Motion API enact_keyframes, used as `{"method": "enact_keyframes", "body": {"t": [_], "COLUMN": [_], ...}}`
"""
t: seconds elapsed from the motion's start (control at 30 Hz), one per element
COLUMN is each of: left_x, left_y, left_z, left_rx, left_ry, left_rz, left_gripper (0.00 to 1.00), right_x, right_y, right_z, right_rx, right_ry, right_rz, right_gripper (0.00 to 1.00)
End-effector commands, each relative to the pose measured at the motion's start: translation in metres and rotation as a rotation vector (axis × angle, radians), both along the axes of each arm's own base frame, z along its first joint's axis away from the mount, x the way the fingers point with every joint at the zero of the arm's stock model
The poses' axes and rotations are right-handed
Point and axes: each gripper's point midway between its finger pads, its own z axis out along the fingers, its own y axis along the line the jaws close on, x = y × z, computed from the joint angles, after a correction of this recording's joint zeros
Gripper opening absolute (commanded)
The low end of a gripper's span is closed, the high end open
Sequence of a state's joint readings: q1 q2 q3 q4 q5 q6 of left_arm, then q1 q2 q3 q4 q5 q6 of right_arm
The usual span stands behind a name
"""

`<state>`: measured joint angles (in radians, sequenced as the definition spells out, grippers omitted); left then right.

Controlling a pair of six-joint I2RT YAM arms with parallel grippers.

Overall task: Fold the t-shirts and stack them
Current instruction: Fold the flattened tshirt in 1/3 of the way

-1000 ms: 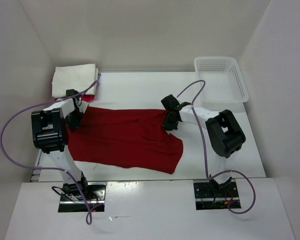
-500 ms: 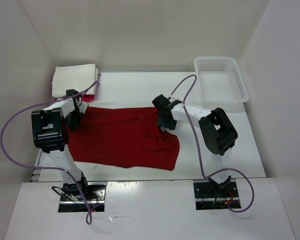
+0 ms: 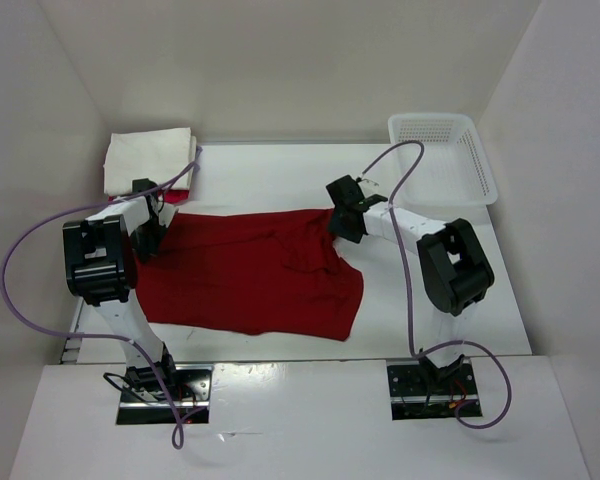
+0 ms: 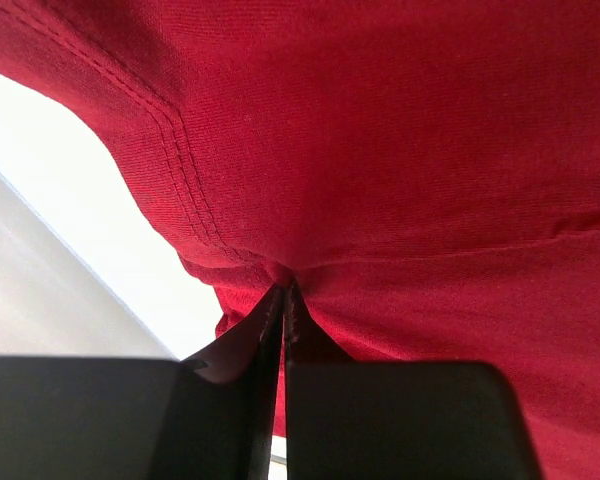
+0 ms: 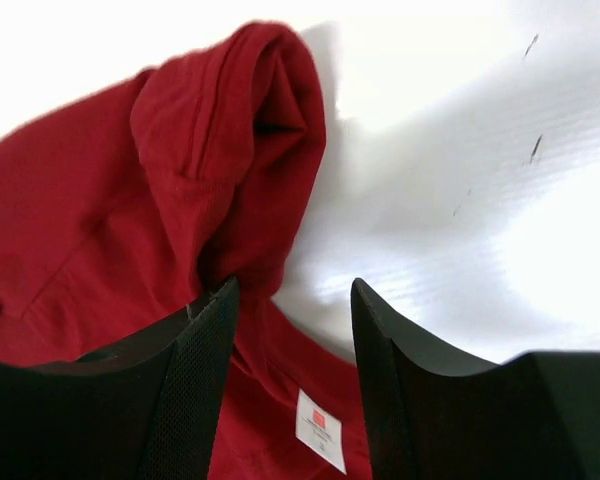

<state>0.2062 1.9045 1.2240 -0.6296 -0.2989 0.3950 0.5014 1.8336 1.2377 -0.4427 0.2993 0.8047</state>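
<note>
The dark red cloth t-shirt (image 3: 250, 280) is spread across the middle of the white table (image 3: 280, 175). It lies mostly flat, with rumples along its far edge and its right side sloping down to a near-right corner.

At the shirt's far-left corner, the left gripper (image 4: 283, 290) is pinched tight. The two black fingers (image 4: 400, 420) are pressed together with a thin fold of red cloth caught between them. The double-stitched hem (image 4: 180, 170) curves away just beyond the tips.

At the shirt's far-right corner, the right gripper (image 5: 292, 290) has its jaws apart and nothing clamped. One finger (image 5: 195, 380) rests against a bunched-up hump of red fabric, and the other sits over bare table just off the shirt's edge. A small white label (image 5: 320, 428) shows on the cloth between them.

Beyond the shirt's left end, a folded cream white t-shirt (image 3: 148, 158) sits in the table's far-left corner, well apart from the right gripper. Beyond the shirt's right end stands a white plastic lattice basket (image 3: 480, 165), near the far-right corner. Purple cables (image 3: 20, 250) loop off both arms on either side of the shirt.
</note>
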Motion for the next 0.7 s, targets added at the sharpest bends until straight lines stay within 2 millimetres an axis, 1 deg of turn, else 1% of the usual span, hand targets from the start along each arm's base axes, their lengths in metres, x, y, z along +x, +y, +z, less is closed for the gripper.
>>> {"method": "enact_keyframes", "body": {"t": [0.0, 0.03, 0.07, 0.1, 0.13, 0.2, 0.23, 0.27, 0.37, 0.4, 0.43, 0.47, 0.5, 0.53, 0.57, 0.6, 0.63, 0.67], "left_x": [-0.029, -0.029, -0.030, -0.030, -0.030, -0.030, -0.030, -0.030, -0.031, -0.031, -0.031, -0.031, -0.031, -0.031, -0.031, -0.031, -0.031, -0.034], "left_y": [-0.004, -0.004, -0.003, -0.003, -0.003, -0.003, -0.003, -0.003, -0.003, -0.003, -0.003, -0.003, -0.003, -0.003, -0.003, -0.003, -0.003, -0.004], "left_z": [-0.021, -0.021, -0.021, -0.021, -0.021, -0.021, -0.021, -0.021, -0.023, -0.023, -0.023, -0.023, -0.023, -0.023, -0.023, -0.023, -0.023, -0.025], "left_rx": [-0.042, -0.042, -0.034, -0.033, -0.033, -0.033, -0.033, -0.033, -0.035, -0.035, -0.035, -0.035, -0.035, -0.035, -0.035, -0.035, -0.035, -0.037], "left_ry": [0.123, 0.123, 0.125, 0.125, 0.125, 0.125, 0.125, 0.125, 0.134, 0.134, 0.134, 0.134, 0.134, 0.134, 0.134, 0.134, 0.134, 0.143], "left_rz": [0.003, 0.003, 0.004, 0.004, 0.004, 0.004, 0.004, 0.004, 0.004, 0.004, 0.004, 0.004, 0.004, 0.004, 0.004, 0.004, 0.004, 0.004], "left_gripper": [0.07, 0.07, 0.07, 0.07, 0.07, 0.07, 0.07, 0.07, 0.08, 0.08, 0.08, 0.08, 0.08, 0.08, 0.08, 0.08, 0.08, 0.08], "right_x": [0.025, 0.028, 0.031, 0.030, 0.033, 0.033, 0.036, 0.035, 0.035, 0.035, 0.036, 0.034, 0.034, 0.034, 0.032, 0.035, 0.036, 0.033], "right_y": [0.003, 0.003, 0.004, -0.003, 0.000, -0.003, -0.005, -0.001, 0.007, 0.010, 0.013, 0.015, 0.015, 0.015, 0.009, -0.003, -0.011, -0.024], "right_z": [0.011, 0.015, 0.012, -0.001, -0.002, -0.012, -0.011, -0.011, -0.023, -0.024, -0.029, -0.029, -0.033, -0.033, -0.035, -0.036, -0.030, -0.028], "right_rx": [0.027, 0.040, 0.038, 0.019, 0.027, 0.022, 0.039, 0.056, 0.094, 0.101, 0.111, 0.123, 0.119, 0.119, 0.113, 0.088, 0.079, 0.050], "right_ry": [-0.086, -0.092, -0.088, -0.053, -0.051, -0.026, -0.029, -0.021, 0.015, 0.020, 0.026, 0.032, 0.042, 0.042, 0.057, 0.056, 0.045, 0.061], "right_rz": [0.003, 0.000, 0.000, -0.014, -0.009, -0.005, -0.008, 0.003, 0.038, 0.054, 0.061, 0.069, 0.068, 0.068, 0.057, 0.016, -0.014, -0.050], "right_gripper": [0.54, 0.54, 0.54, 0.54, 0.54, 0.53, 0.51, 0.50, 0.44, 0.43, 0.38, 0.32, 0.24, 0.15, 0.00, 0.00, 0.00, 0.00]}}
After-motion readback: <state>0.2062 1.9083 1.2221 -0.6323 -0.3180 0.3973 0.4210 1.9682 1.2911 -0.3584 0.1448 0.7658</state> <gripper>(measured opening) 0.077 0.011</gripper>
